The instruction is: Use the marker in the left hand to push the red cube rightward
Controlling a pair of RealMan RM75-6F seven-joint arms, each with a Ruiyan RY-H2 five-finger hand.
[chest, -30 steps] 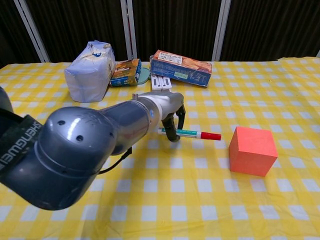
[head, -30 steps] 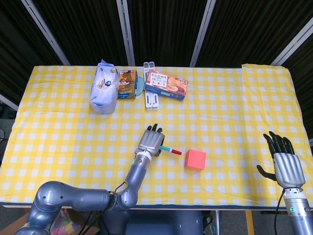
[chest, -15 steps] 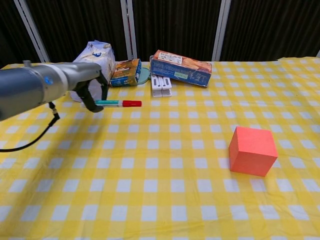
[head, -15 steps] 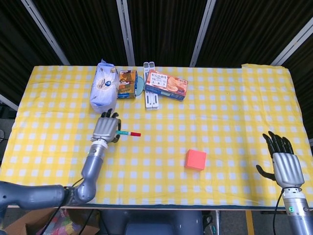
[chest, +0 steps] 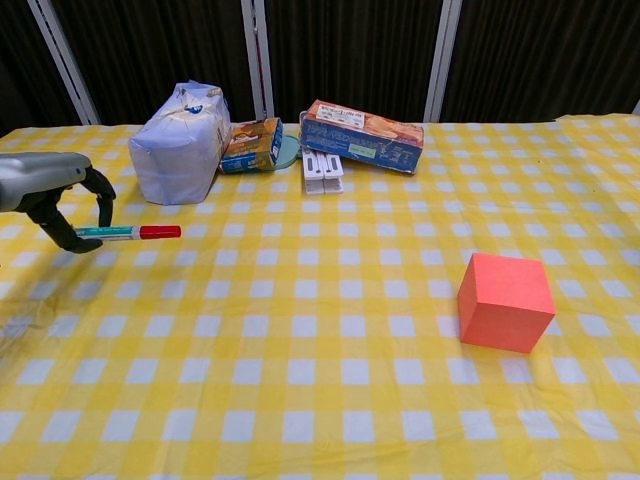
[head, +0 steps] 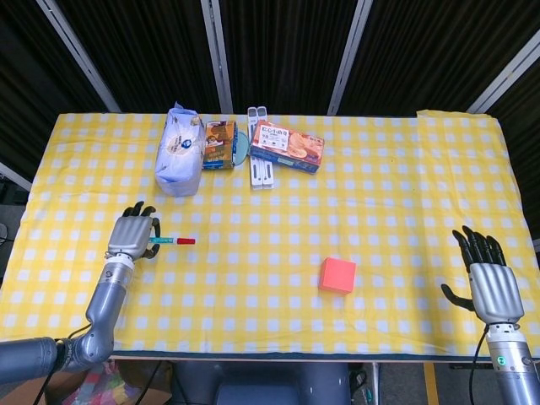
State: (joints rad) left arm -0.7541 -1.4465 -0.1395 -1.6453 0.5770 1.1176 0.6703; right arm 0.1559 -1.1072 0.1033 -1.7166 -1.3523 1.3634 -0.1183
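The red cube (head: 337,275) (chest: 506,301) sits on the yellow checked cloth, right of the table's middle. Far to its left my left hand (head: 132,235) (chest: 62,201) grips a marker (head: 173,240) (chest: 127,233) with a green-white barrel and a red cap. The cap points right toward the cube, a wide gap away. My right hand (head: 488,277) hovers at the table's right front corner, fingers spread, holding nothing. The chest view does not show it.
At the back stand a white-blue bag (head: 177,150) (chest: 180,142), a small orange box (head: 219,133) (chest: 251,143), a flat snack box (head: 288,147) (chest: 362,134) and a white strip-shaped object (head: 260,163) (chest: 322,166). The table's front edge (head: 270,353) runs on my side of the cube, a clear gap away.
My left hand has pulled far to the left with the marker, from right beside the cube to the table's left side. The cube and right hand have stayed put.
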